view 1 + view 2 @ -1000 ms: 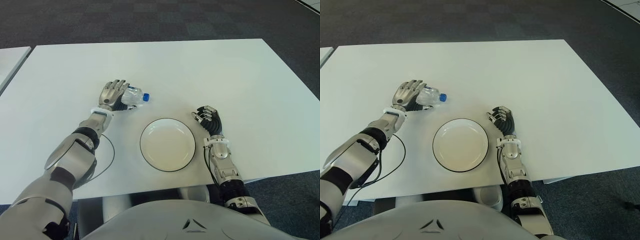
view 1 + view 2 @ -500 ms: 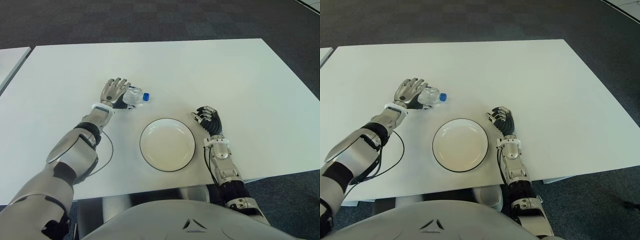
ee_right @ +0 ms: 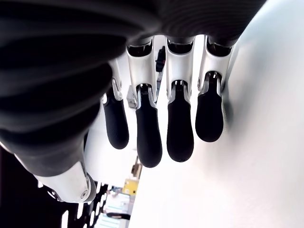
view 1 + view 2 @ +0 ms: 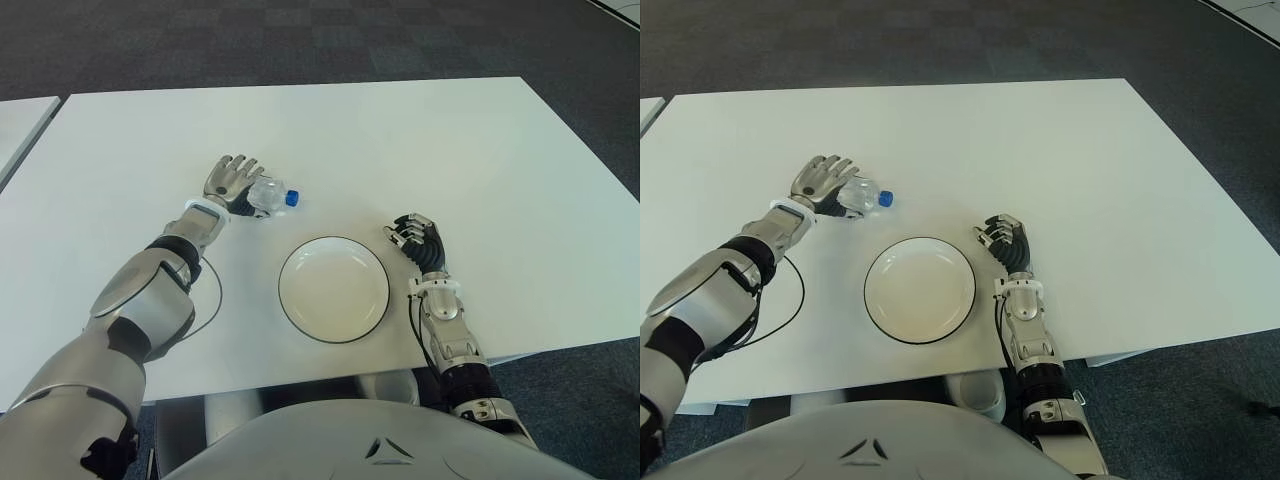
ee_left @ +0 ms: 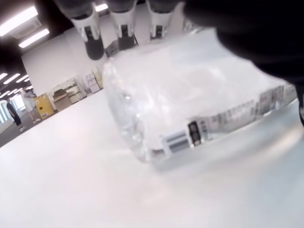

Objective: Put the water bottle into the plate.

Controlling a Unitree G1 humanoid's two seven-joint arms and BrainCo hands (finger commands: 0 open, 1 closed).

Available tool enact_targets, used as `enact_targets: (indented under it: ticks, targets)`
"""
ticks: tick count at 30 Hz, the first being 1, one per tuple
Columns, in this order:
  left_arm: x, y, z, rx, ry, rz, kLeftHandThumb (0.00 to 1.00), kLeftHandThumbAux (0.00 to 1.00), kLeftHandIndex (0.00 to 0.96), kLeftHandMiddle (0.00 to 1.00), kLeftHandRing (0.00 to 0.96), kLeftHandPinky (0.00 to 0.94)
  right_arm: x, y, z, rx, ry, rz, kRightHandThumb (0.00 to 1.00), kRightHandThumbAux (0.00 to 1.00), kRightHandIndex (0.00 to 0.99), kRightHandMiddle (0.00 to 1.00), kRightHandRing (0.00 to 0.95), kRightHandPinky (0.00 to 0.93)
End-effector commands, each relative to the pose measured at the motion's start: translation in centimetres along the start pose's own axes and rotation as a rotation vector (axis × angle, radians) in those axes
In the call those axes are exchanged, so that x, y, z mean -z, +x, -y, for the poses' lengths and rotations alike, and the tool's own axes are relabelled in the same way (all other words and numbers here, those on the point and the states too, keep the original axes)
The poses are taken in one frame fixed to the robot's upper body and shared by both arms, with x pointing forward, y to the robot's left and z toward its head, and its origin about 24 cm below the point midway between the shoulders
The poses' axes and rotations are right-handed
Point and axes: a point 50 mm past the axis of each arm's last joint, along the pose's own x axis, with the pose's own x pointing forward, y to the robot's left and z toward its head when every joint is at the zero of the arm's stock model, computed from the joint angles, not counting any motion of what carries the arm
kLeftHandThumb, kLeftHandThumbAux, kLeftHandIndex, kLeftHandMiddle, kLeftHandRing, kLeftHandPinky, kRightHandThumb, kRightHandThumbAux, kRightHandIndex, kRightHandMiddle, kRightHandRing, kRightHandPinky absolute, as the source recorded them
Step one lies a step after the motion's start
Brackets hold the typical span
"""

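Your left hand (image 4: 229, 184) is up-frame, fingers open beside the lying water bottle (image 4: 268, 196) (upper left of the plate (image 4: 333, 290)); grasp forming. Right hand (image 4: 418, 240) idles, curled, empty.

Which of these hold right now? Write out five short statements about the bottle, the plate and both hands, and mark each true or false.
1. The water bottle lies on its side on the table. True.
2. The bottle is already in the plate. False: the plate holds nothing, and the bottle lies beyond it, toward the robot's left.
3. The left hand is at the bottle, with its fingers open beside the clear body. True.
4. The right hand is holding the plate's rim. False: it shows beside the plate on the robot's right, fingers curled, holding nothing.
5. The bottle's blue cap points away from the left hand. True.
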Motion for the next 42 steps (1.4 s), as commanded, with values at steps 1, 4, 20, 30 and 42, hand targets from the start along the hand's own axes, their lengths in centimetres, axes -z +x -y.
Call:
enact_targets:
  ticks: [1,4,20,30,42]
  targets:
    - [0.0,-1.9,3.5,0.184,0.010,0.006,0.629,0.414,0.011,0.000,0.000,0.000,0.8,-0.5,-0.2,-0.008,0.001,-0.051,0.705,0.730,0.429,0.577,0.606,0.627]
    - [0.1,-2.0,3.7,0.197,0.001,0.001,0.634,0.420,0.018,0.000,0.000,0.000,0.8,-0.5,-0.2,-0.008,0.000,-0.050,0.705,0.730,0.429,0.578,0.607,0.628]
    - [0.4,-2.2,4.2,0.268,-0.084,-0.060,0.647,0.453,0.025,0.000,0.000,0.033,0.8,-0.5,-0.2,-0.002,0.000,-0.053,0.706,0.729,0.429,0.581,0.616,0.639]
    - [0.8,-2.4,4.4,0.283,-0.141,-0.109,0.741,0.490,0.123,0.179,0.214,0.330,0.8,-0.4,-0.1,-0.003,-0.002,-0.047,0.706,0.729,0.429,0.581,0.615,0.640]
    - [1.2,-2.6,4.7,0.310,-0.295,-0.181,0.918,0.652,0.349,0.477,0.535,0.625,0.7,-0.3,0.0,0.001,-0.003,-0.047,0.706,0.729,0.429,0.577,0.611,0.631]
